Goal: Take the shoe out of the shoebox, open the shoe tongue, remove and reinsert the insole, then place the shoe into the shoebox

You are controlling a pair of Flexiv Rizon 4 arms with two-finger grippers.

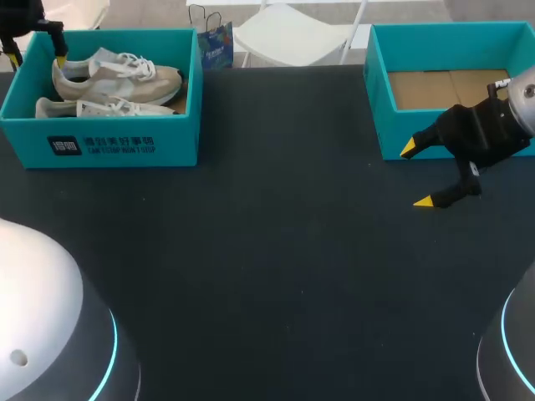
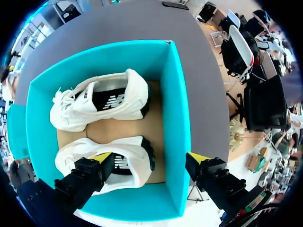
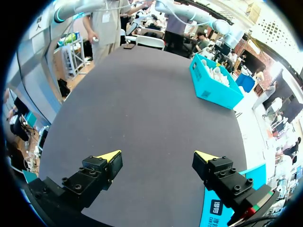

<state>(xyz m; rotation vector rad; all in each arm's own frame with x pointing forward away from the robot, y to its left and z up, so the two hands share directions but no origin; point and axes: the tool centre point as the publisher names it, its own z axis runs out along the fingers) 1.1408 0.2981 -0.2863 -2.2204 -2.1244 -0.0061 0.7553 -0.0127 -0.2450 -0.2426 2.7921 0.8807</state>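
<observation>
White shoes [image 2: 102, 101] — black insoles — in teal shoebox [image 2: 173, 123]

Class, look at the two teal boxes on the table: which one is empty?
The box beside the right gripper: only its bare cardboard floor shows, while the other box holds two shoes.

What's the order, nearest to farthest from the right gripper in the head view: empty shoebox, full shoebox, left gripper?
1. Empty shoebox, just beside the right gripper, on the right side.
2. Full shoebox, far across on the left.
3. Left gripper, at that box's far left end.
</observation>
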